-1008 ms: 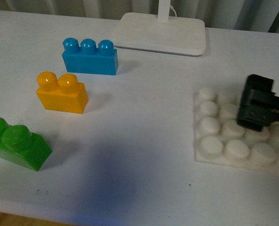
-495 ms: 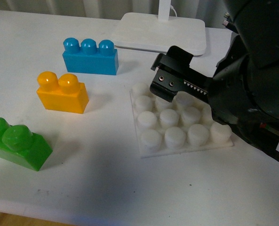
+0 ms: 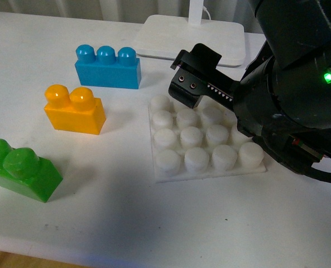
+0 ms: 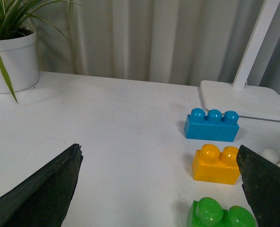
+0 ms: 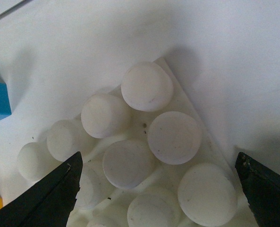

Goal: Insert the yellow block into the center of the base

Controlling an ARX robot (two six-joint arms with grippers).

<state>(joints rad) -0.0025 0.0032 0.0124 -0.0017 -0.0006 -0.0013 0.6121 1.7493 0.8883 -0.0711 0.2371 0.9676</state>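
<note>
1. On the counter (image 3: pixel 126 223), left half, I see the yellow block (image 3: pixel 74 110) standing upright, studs up, with neither arm touching it.
2. It stands between the blue brick (image 3: pixel 107 67), farther back, and the green brick (image 3: pixel 21 169), nearer to me. All three stand apart.
3. The base (image 3: pixel 165 176) lies flat to the right of the yellow block, near it but not touching, studs up.
4. The right pincer (image 5: pixel 156 189) hangs over the far edge of the base, released. Its fingers (image 5: pixel 50 194) are spread wide, with several studs showing between them. I cannot tell whether it touches the base.
5. The left pincer (image 4: pixel 158 189) is also released, with only counter between its spread fingers, and it faces the three bricks.
6. The lamp stand (image 3: pixel 190 39) sits behind the base.
</note>
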